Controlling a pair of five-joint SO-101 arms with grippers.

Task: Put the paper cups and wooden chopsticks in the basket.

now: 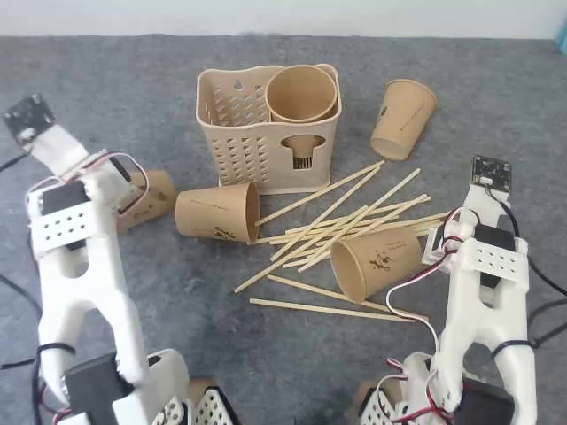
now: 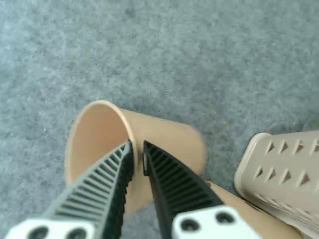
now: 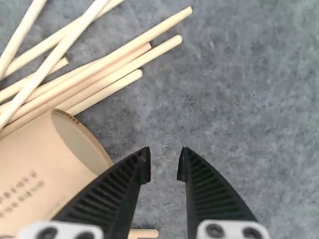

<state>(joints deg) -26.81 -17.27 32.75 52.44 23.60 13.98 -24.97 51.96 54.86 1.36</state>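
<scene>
Down at the left of the high view, pinching with the left end effector [image 2: 138, 147]: jaws almost together across the rim of the left cup [image 2: 169, 139], one finger inside the mouth, the other outside on the wall. Lying on its side on the grey desk [image 1: 106, 97], and from above more than half hidden under the arm. Hard to make out the paper right between the tips.

Over on the right, right end effector [image 3: 163, 164] slightly parted above bare desk, gripping nothing, just beside the base of the right cup [image 3: 35, 169], itself cut off at the wrist view's edge. From above, tucked out of sight beneath its own arm.

Upper centre: upright basket [image 1: 235, 146], stowed cup [image 1: 301, 93] standing in its right corner. Outside the basket: middle cup [image 1: 213, 212] on its side just in front, far cup [image 1: 403, 118] tipped over at the upper right, wooden chopsticks [image 1: 337, 221] fanned loose between middle cup and right cup, several ends lost behind the right cup.
</scene>
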